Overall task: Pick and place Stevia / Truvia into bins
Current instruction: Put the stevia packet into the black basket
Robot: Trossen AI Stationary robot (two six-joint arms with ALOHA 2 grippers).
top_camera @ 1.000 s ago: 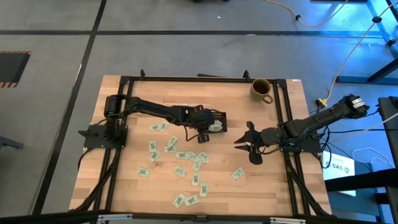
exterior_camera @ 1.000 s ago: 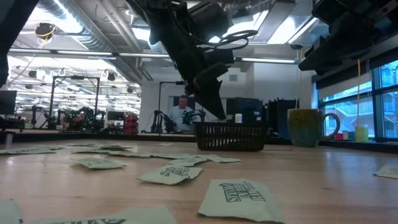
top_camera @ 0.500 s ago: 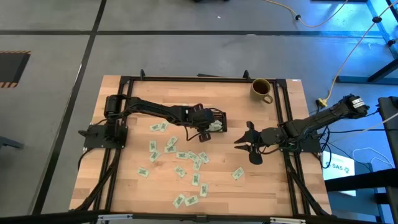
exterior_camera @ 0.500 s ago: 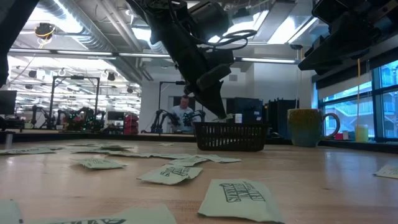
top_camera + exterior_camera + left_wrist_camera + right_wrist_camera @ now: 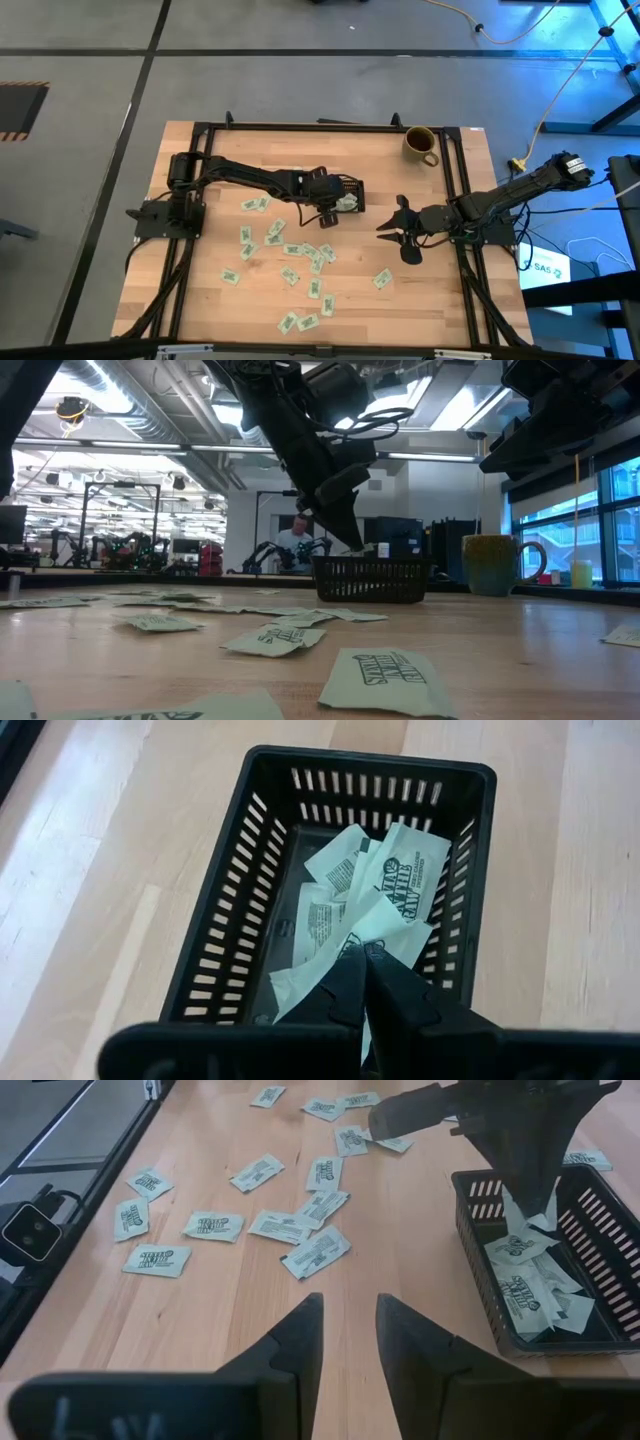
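The bin (image 5: 350, 186) is a small black slotted basket on the wooden table, right of centre. Several Stevia packets (image 5: 405, 870) lie inside it. Many more pale green packets (image 5: 290, 250) lie flat and scattered on the table nearer the front edge. My left gripper (image 5: 365, 958) hangs over the bin's inside, shut on one packet (image 5: 518, 1210). My right gripper (image 5: 348, 1315) stands open above the table to the right of the bin, with nothing between its fingers. My left gripper pinches one packet (image 5: 388, 925) between the free ends of its two fingers. The fingers slant down into the bin from the table's left side. The packet hangs below them inside the bin's walls, and its lower part is among the packets lying there.
An olive-yellow mug (image 5: 421, 145) stands at the table's far right corner. Black frame rails (image 5: 200, 160) run along the table's left and right sides. Bare wood lies between the bin and my right gripper. In the low view, a person shows far behind the table.
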